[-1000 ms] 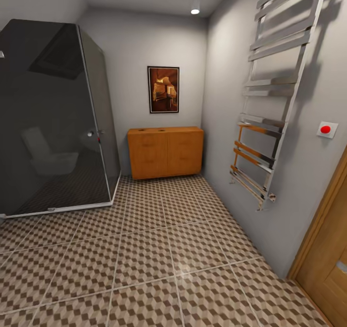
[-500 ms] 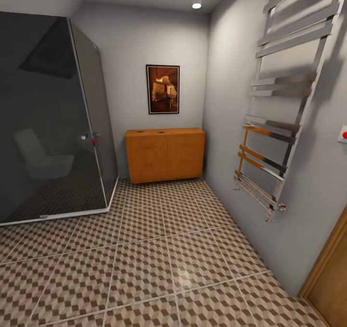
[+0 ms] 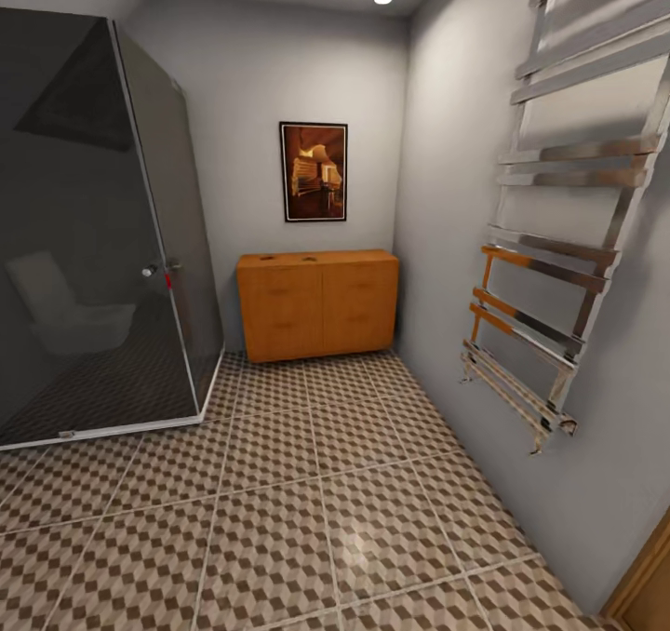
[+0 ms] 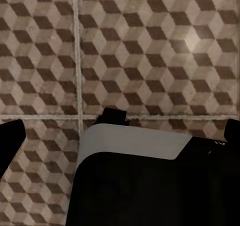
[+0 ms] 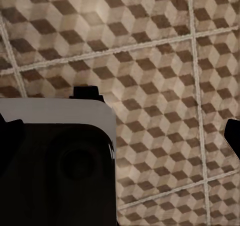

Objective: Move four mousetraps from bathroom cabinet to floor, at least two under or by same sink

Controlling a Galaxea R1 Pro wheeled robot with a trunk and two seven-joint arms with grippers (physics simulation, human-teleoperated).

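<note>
Patterned bathroom floor (image 3: 307, 501) leads to the cabinet (image 3: 316, 303) at the far wall, its fronts closed. Both wrist views face floor tiles; finger spread cannot be told.

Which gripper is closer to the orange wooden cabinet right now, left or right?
Neither clearly; I cannot tell. The left gripper and the right gripper both hang open over the tiled floor, while the cabinet stands against the far wall, well ahead of both.

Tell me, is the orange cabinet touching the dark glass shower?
Apart. The head view shows a strip of grey wall and floor tile between the cabinet and the shower.
</note>
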